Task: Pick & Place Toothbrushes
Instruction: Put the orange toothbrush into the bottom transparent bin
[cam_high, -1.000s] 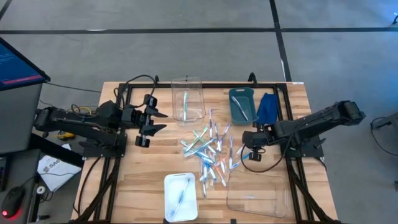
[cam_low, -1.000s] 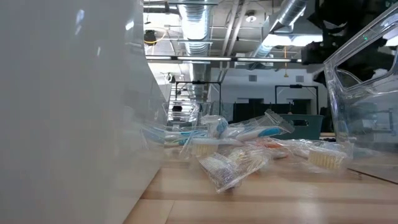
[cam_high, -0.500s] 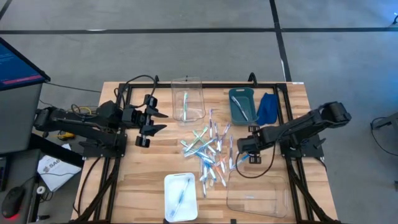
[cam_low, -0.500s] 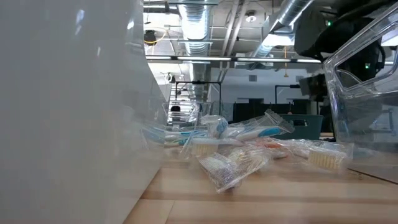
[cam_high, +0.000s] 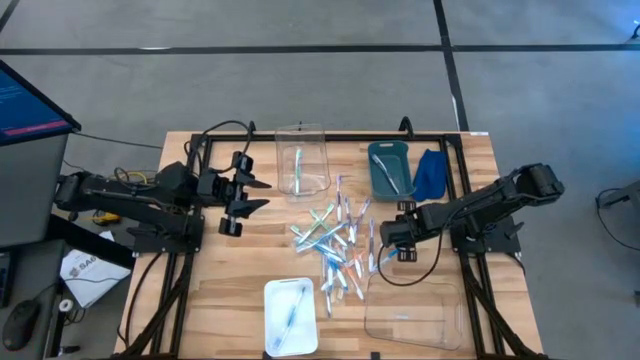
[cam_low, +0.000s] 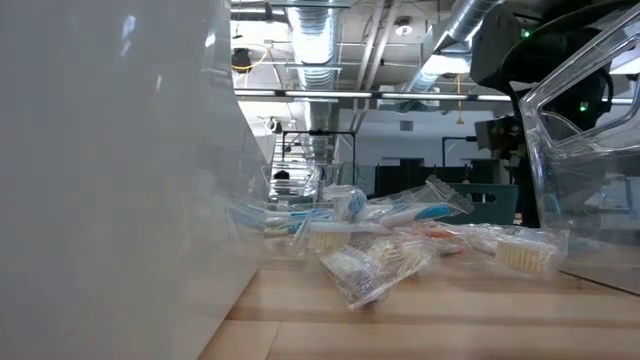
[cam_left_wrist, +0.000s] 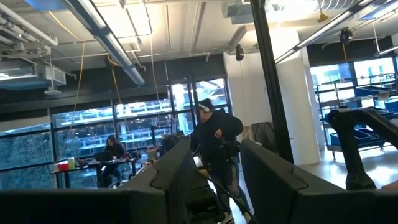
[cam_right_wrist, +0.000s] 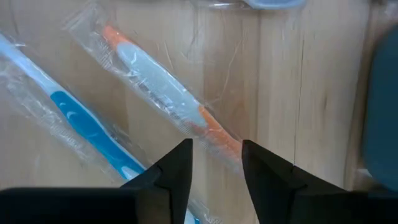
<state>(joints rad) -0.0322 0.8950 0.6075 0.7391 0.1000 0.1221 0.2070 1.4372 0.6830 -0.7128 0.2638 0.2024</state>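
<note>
Several wrapped toothbrushes (cam_high: 335, 245) lie in a loose pile mid-table, also seen in the low view as toothbrushes (cam_low: 400, 235). My right gripper (cam_high: 384, 243) hangs low over the pile's right edge, open and pointing down. In its wrist view my right gripper (cam_right_wrist: 216, 158) has its fingers on either side of the orange end (cam_right_wrist: 217, 134) of an orange-grey toothbrush (cam_right_wrist: 161, 84). A blue toothbrush (cam_right_wrist: 87, 124) lies beside it. My left gripper (cam_high: 258, 194) waits open at the table's left, above the table.
At the far edge stand a clear bin (cam_high: 300, 160) holding one toothbrush, a teal bin (cam_high: 388, 170) and a blue cloth (cam_high: 430, 172). A white tray (cam_high: 290, 303) with one toothbrush and a clear bin (cam_high: 412, 312) sit at the near edge. People show in the room behind.
My right gripper has moved down at the pile's right edge, most of it in the first half second. The toothbrushes have stayed where they were.
</note>
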